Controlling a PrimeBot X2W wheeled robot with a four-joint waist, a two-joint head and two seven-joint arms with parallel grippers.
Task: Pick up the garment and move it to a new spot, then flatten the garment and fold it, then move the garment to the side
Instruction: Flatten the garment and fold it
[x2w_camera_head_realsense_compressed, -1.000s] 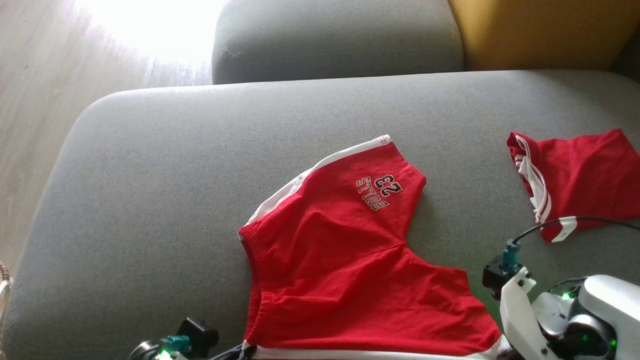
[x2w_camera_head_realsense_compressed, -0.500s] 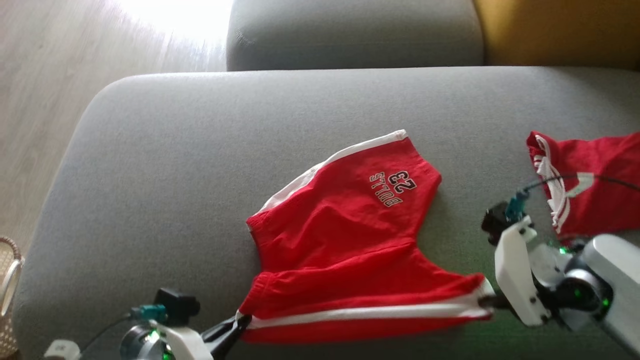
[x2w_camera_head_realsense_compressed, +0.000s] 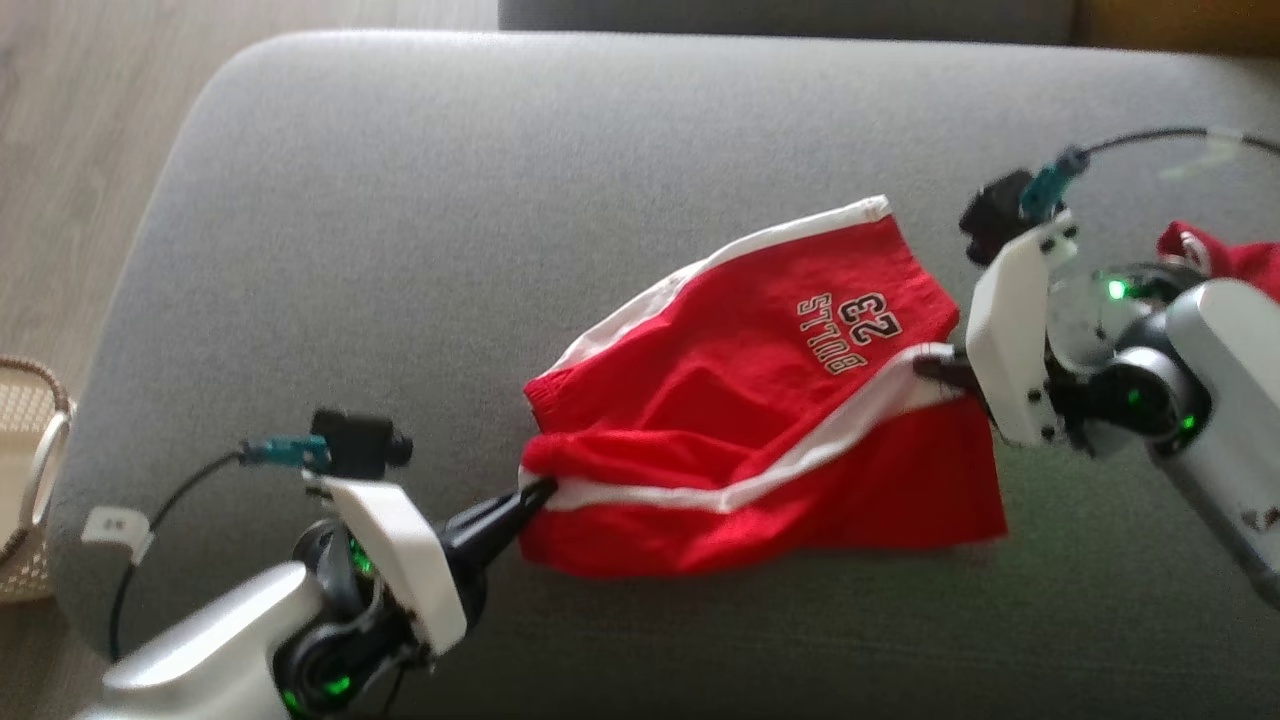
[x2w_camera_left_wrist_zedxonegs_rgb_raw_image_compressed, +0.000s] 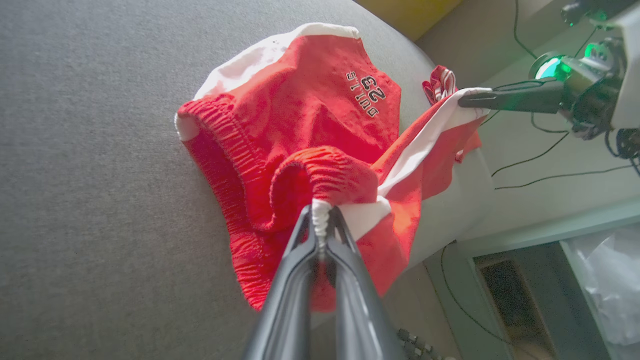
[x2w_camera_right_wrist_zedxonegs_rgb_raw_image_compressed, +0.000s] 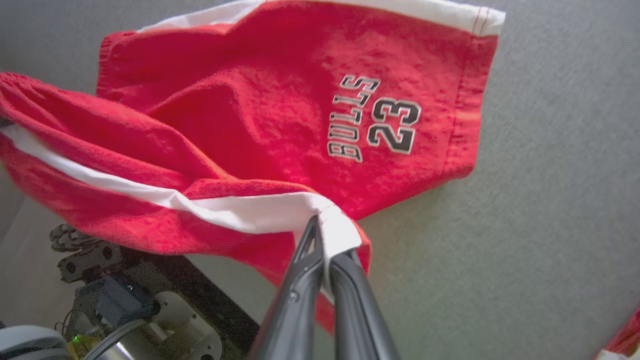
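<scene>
The left gripper (x2w_camera_head_realsense_compressed: 538, 490) is pinching the waistband corner of the red shorts (x2w_camera_head_realsense_compressed: 740, 400), its jaws closed tight on the cloth. The right gripper (x2w_camera_head_realsense_compressed: 925, 366) is clamping the white-striped hem corner. The shorts' printed leg is lying on the middle of the grey cushion (x2w_camera_head_realsense_compressed: 400, 200), and the striped edge is stretching just above the cushion.

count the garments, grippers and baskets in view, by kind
garments: 2, the shorts and a second red piece at the right edge
grippers: 2, left gripper and right gripper, both shut on the shorts
baskets: 1, basket at the left edge
total: 5
</scene>
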